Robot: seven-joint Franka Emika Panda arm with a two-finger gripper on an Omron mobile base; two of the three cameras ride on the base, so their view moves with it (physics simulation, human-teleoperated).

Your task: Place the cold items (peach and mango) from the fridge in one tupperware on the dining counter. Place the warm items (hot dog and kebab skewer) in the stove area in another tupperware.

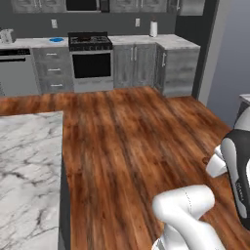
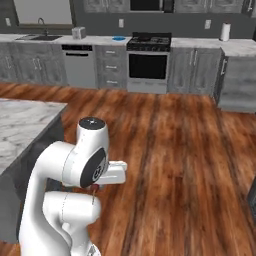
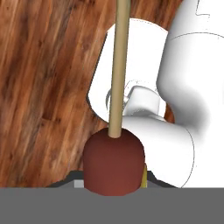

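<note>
Wooden floor [image 1: 136,146] spreads toward a far stove [image 1: 90,56] in the left base view, a marble desk [image 1: 27,166] at left; from the right base view, the arm folds low beside that desk, a reddish bit under its wrist; through the hand view, the claw [image 3: 114,181] is clamped on the kebab skewer [image 3: 114,157], its stick pointing up over the floor.

Both base views look forward and down across the wooden floor [image 1: 136,141] toward the far kitchen wall, sharing the stove [image 1: 90,56] and the marble worktop [image 1: 27,166] at their left. The left one sits nearer the stove. The hand view looks closely along a kebab skewer [image 3: 117,65] at the floor below
</note>
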